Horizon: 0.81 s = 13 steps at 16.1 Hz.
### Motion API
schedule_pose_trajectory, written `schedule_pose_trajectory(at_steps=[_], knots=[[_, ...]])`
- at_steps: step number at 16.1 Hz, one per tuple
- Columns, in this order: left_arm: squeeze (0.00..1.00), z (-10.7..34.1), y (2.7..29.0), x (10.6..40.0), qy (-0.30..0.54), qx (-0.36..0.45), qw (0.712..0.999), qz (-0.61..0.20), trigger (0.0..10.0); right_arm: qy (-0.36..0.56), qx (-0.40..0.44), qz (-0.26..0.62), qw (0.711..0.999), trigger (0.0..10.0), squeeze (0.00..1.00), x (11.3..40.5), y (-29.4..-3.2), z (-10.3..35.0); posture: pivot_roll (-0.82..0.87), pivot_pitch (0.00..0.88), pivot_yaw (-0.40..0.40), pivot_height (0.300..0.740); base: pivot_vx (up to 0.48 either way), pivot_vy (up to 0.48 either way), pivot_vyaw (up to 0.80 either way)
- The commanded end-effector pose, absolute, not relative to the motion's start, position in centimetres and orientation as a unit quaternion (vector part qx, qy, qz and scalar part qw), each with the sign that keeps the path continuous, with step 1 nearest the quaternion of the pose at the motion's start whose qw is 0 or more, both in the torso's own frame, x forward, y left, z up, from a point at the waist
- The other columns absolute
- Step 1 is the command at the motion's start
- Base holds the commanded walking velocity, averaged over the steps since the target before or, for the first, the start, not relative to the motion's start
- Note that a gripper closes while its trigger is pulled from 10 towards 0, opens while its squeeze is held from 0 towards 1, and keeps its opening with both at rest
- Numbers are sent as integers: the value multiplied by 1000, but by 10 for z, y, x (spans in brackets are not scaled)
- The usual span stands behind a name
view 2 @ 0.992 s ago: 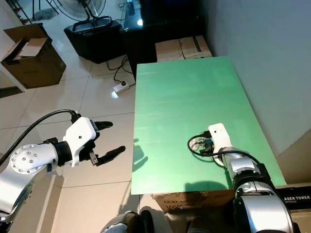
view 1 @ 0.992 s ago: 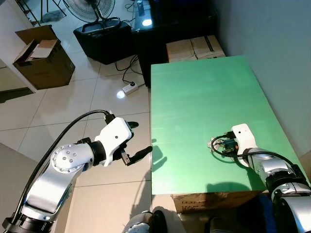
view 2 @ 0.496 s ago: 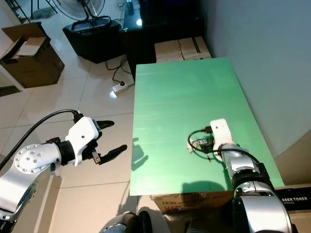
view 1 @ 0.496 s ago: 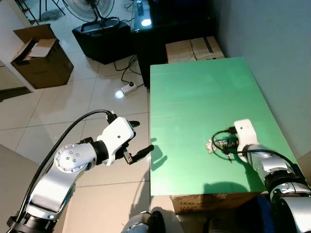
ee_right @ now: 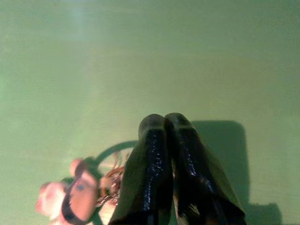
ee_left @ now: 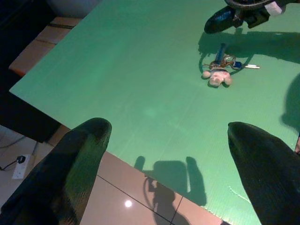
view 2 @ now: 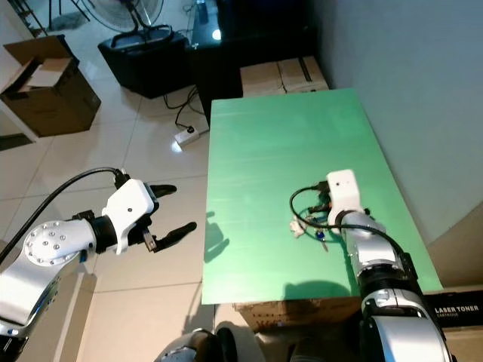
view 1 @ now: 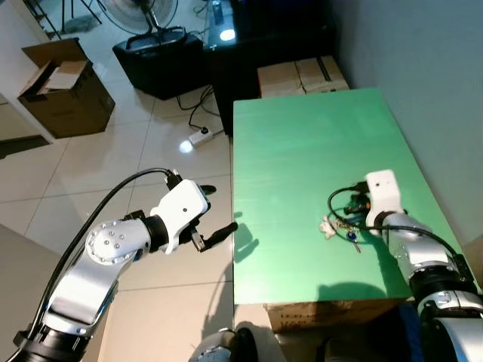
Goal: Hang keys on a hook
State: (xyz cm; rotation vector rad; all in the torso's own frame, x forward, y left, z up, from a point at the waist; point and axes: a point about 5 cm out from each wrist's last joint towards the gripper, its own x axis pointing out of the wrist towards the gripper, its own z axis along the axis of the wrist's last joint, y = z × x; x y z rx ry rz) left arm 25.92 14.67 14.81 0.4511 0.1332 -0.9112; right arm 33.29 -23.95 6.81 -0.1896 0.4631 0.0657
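Clearly the keys [ee_left: 224, 66] are a light, loose bunch: a thin metal ring, a blue-headed key and a small soft pink charm, lying flat on the green table [view 1: 302, 151], lower right of the left eye frame. They should weigh little but will swing and jingle when lifted, and the metal is likely slippery against hard fingers. The ring looks like the best place to take hold, since it is also what must go over a hook; the charm would squash and let the rest dangle.

At the keys, the right gripper [ee_right: 166, 123] has its two fingers pressed together, tips raised above the table, clear of the ring; they pinch no part of the bunch. Left of the table edge, the left gripper [view 1: 207, 215] hangs over the tiled floor with fingers spread wide, holding nothing.

Around: a cardboard box [view 1: 64, 90] at upper left, a fan [view 1: 139, 11] and a dark case at top, a power strip [view 1: 200, 136] on the floor. Nothing crowds the keys.
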Motion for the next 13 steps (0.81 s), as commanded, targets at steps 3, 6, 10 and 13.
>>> schedule_pose_trajectory(at_steps=[3, 6, 10, 13], knots=[[0, 146, 152, 259, 72, 227, 870, -432, 10000, 208, 4, -52, 977, 10000, 1000, 325, -251, 62, -18, 133, 215, 740, 0, 0, 0], [0, 148, 153, 261, 72, 229, 869, -433, 10000, 229, 32, -70, 971, 10000, 1000, 319, -254, 51, -8, 139, 218, 740, 0, 0, 0], [0, 149, 153, 261, 72, 231, 867, -436, 10000, 237, 79, -47, 967, 10000, 1000, 314, -247, 40, -4, 143, 225, 740, 0, 0, 0], [0, 151, 155, 260, 73, 232, 866, -436, 10000, 236, 81, -58, 967, 10000, 1000, 315, -253, 41, 9, 156, 229, 740, 0, 0, 0]])
